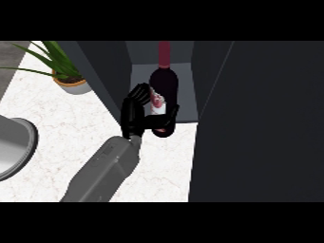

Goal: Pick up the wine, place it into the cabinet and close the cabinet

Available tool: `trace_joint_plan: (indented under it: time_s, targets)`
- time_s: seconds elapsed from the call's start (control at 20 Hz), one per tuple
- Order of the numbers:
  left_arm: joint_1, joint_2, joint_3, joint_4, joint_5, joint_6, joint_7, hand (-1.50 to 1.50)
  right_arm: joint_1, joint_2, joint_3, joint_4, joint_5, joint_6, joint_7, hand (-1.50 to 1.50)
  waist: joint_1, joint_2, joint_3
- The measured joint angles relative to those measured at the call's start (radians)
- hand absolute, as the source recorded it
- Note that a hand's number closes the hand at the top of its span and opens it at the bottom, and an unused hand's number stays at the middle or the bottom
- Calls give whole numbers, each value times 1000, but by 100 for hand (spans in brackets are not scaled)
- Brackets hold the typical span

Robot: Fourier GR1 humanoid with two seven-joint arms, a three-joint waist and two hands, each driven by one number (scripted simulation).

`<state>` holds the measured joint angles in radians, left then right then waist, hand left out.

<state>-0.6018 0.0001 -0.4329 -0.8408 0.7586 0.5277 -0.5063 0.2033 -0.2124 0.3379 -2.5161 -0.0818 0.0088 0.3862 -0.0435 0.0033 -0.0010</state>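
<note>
Dark wine bottle [166, 81], red neck, partly inside open cabinet [214, 85]

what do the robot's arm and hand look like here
Only one arm shows: a smooth, boxy grey forearm with a lighter edge along its top, ending in a black hand with slim black fingers. No cables or sleeve are visible.

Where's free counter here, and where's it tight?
Free: white counter between plant pot, grey rimmed container and forearm; a narrower strip between forearm and dark door. Tight: cabinet opening, filled by wine bottle and left hand.
</note>
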Motion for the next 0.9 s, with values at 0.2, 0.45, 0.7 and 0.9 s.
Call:
trace_joint_plan:
  time_s: [0.2,0.45,0.7,0.9]
  targets:
    - [-61,0,11,68,43,-7,-3,150,1,4,-7,-1,-2,-1,5,-150,2,0,0]
    - [-130,0,33,144,72,-25,-4,150,24,6,-26,1,-6,14,-17,-150,6,-1,1]
    - [-213,0,53,218,111,-16,-3,150,4,16,-34,6,-7,19,-10,-150,5,1,0]
    - [-275,3,83,305,116,-30,2,150,-12,20,-35,6,-9,21,4,-150,3,5,0]
